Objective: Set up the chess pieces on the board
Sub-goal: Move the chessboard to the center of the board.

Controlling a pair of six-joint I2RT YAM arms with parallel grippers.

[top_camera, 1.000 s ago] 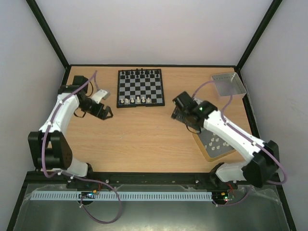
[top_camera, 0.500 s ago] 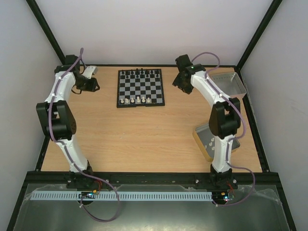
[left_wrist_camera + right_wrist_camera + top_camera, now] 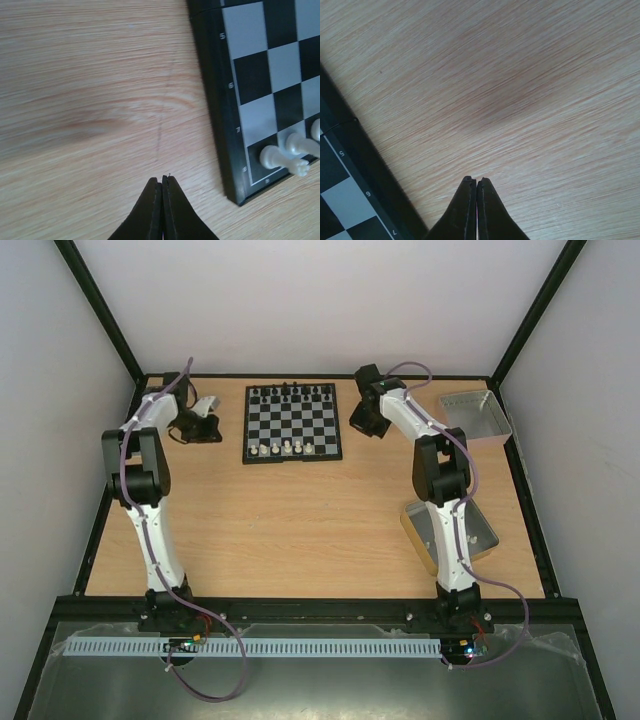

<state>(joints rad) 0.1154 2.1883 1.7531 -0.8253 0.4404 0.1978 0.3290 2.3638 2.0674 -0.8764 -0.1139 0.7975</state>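
The board lies at the middle of the far edge of the tabletop. Black pieces line its far side and a few white pieces stand along its near side. The left gripper hangs over bare wood just left of the board, its fingers pressed together. The right gripper hangs just right of the board, fingers also pressed together. A tray sits near the near-right corner, and a bin sits in the far-right corner.

The wooden table carries the board, a tray, perhaps a bin.
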